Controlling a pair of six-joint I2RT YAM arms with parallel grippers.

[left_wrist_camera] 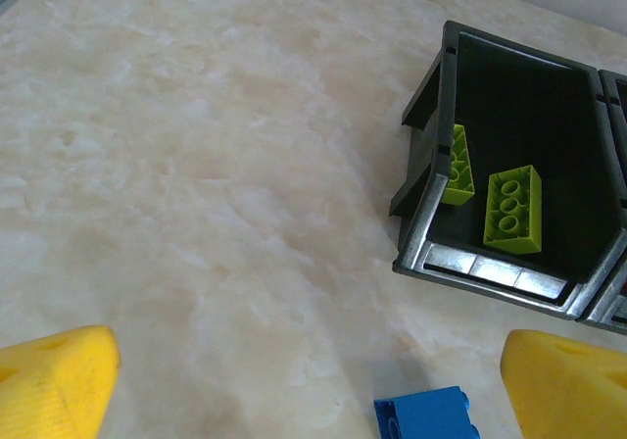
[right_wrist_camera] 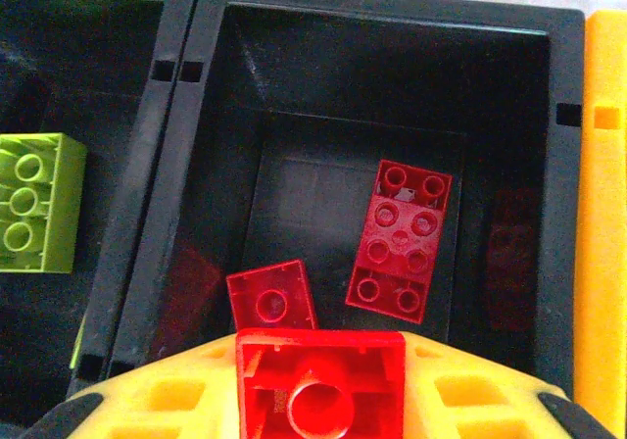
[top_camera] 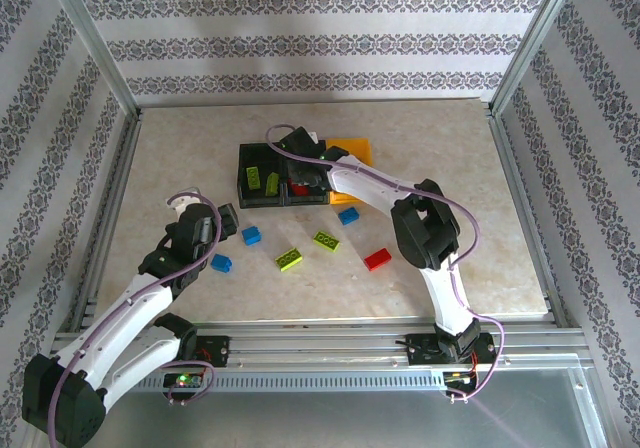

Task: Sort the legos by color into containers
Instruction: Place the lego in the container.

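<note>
red plastic sits between the yellow fingers (right_wrist_camera: pixel 206 375) of your right gripper (top_camera: pixel 304 176): a red brick (right_wrist_camera: pixel 319 380), pinched from both sides and hanging over the near wall of the middle black bin (right_wrist_camera: pixel 377 20). two more red bricks (right_wrist_camera: pixel 400 240) lie on that bin's floor, so the step in hand looks like the drop of a red one. the next move calls for you to part the fingers so the brick falls inside, then lift clear of the rim. the left black bin (left_wrist_camera: pixel 509 274) holds two lime bricks (left_wrist_camera: pixel 513 209); the yellow-orange bin (right_wrist_camera: pixel 602 214) touches the middle one on its right. your left gripper (left_wrist_camera: pixel 309 380) hangs well above the table (left_wrist_camera: pixel 196 165), fingers wide apart, with a blue brick (left_wrist_camera: pixel 423 415) on the table between them, likely its next pick. loose between the arms and the bins lie three blue, two lime and a stray red brick (top_camera: pixel 377 259).
</note>
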